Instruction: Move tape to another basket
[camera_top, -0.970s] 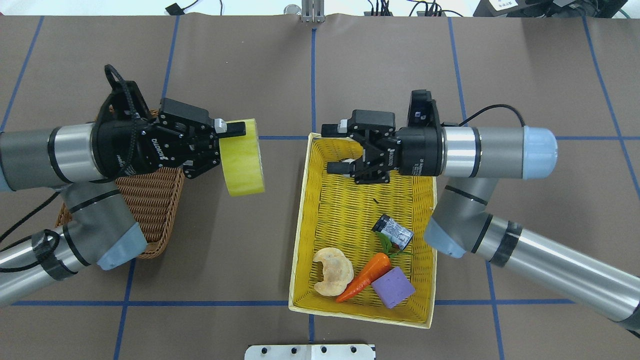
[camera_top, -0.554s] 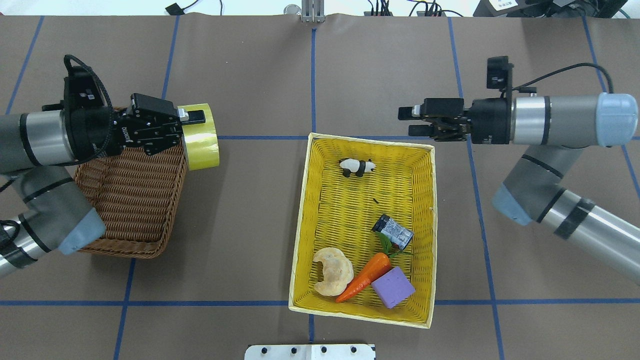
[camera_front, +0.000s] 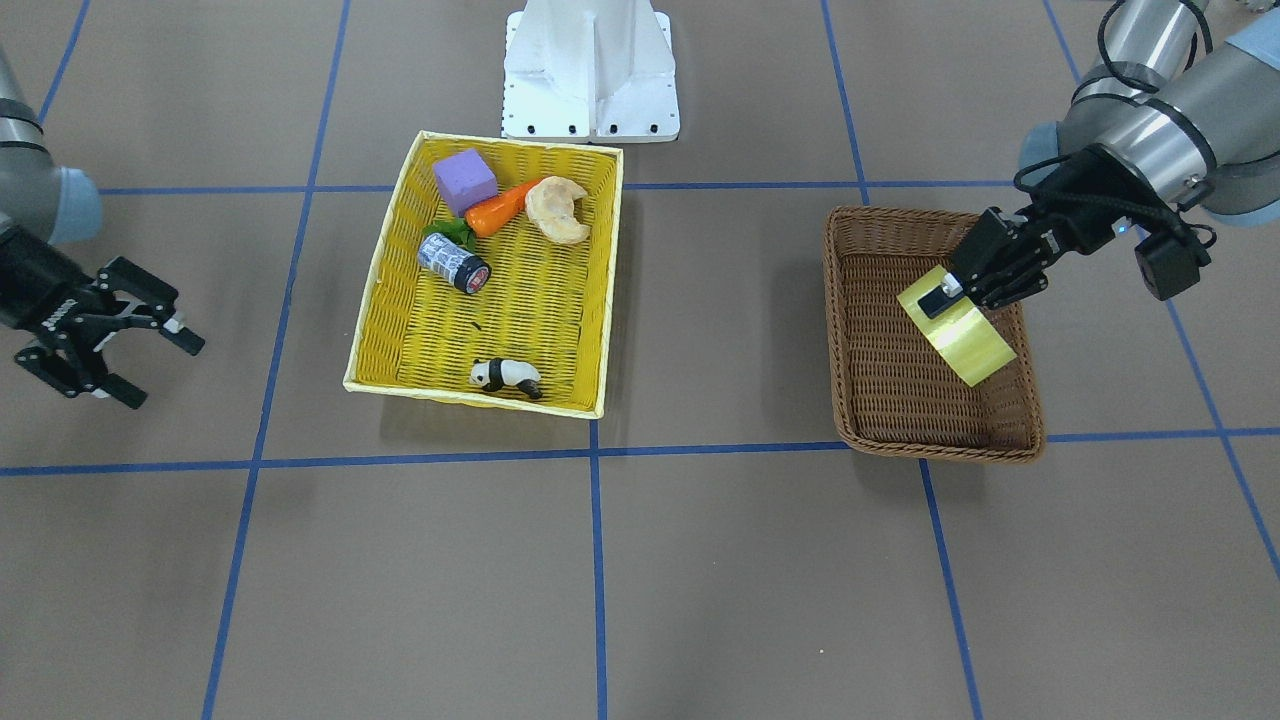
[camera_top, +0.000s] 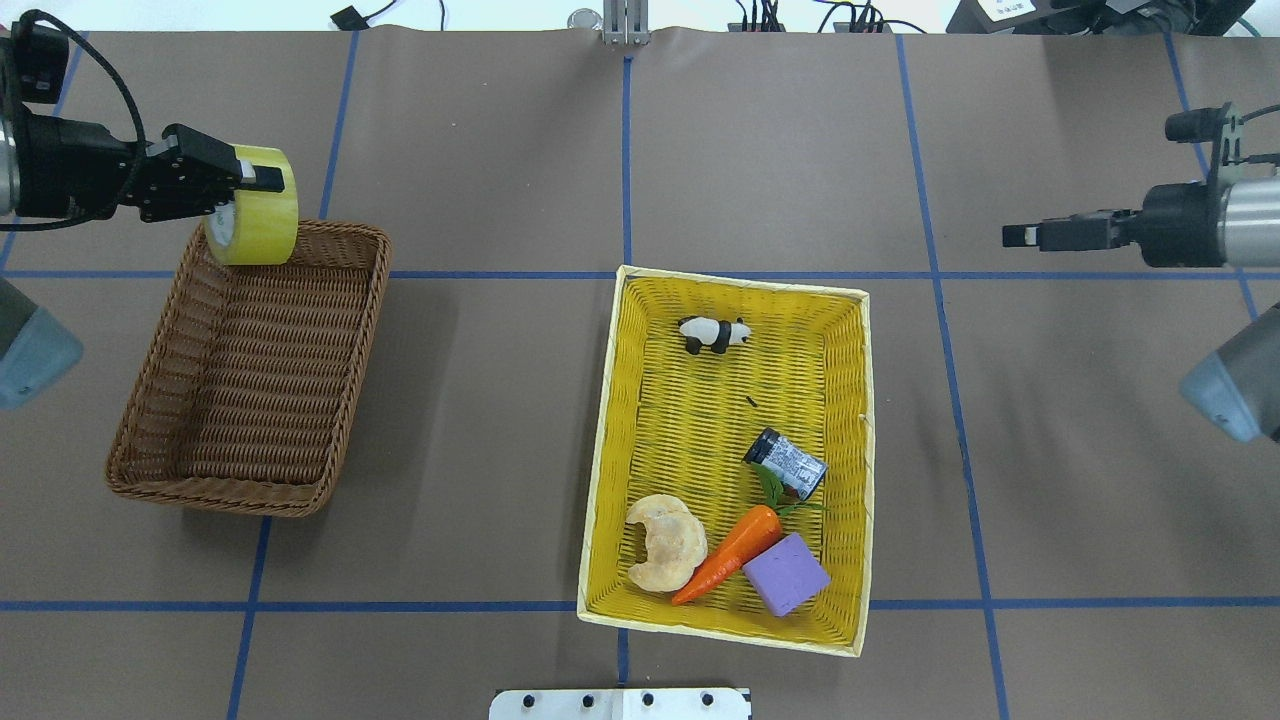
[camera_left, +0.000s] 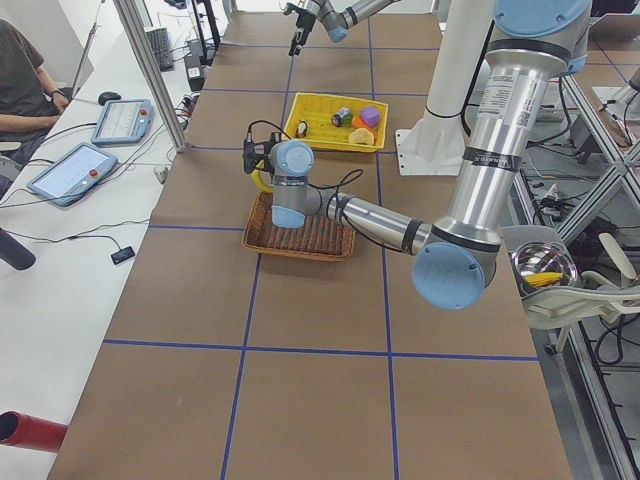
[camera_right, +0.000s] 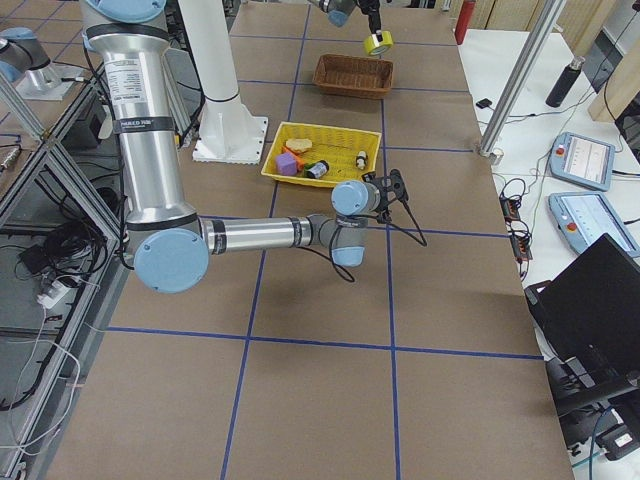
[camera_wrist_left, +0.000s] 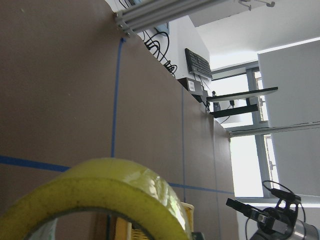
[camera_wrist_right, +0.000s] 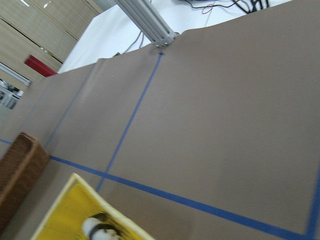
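Observation:
The tape (camera_top: 258, 212), a wide yellow roll, is held by my left gripper (camera_top: 236, 183), which is shut on it. The roll hangs in the air over the far end of the brown wicker basket (camera_top: 250, 390). In the front-facing view the tape (camera_front: 962, 338) hangs over the basket (camera_front: 900, 400), with the left gripper (camera_front: 948, 290) on its top edge. The left wrist view shows the roll's rim (camera_wrist_left: 100, 187) close up. My right gripper (camera_front: 155, 368) is open and empty, off to the side of the yellow basket (camera_top: 700, 400).
The yellow basket (camera_front: 540, 300) holds a toy panda (camera_top: 714, 334), a small grey can (camera_top: 790, 466), a carrot (camera_top: 730, 552), a purple block (camera_top: 786, 574) and a cracker (camera_top: 665, 540). The robot's white base (camera_front: 592, 70) stands behind it.
My left arm has carried the tape left and away from me, from beside the brown basket to above its far end. My right arm has drawn back to the right, clear of the yellow basket.

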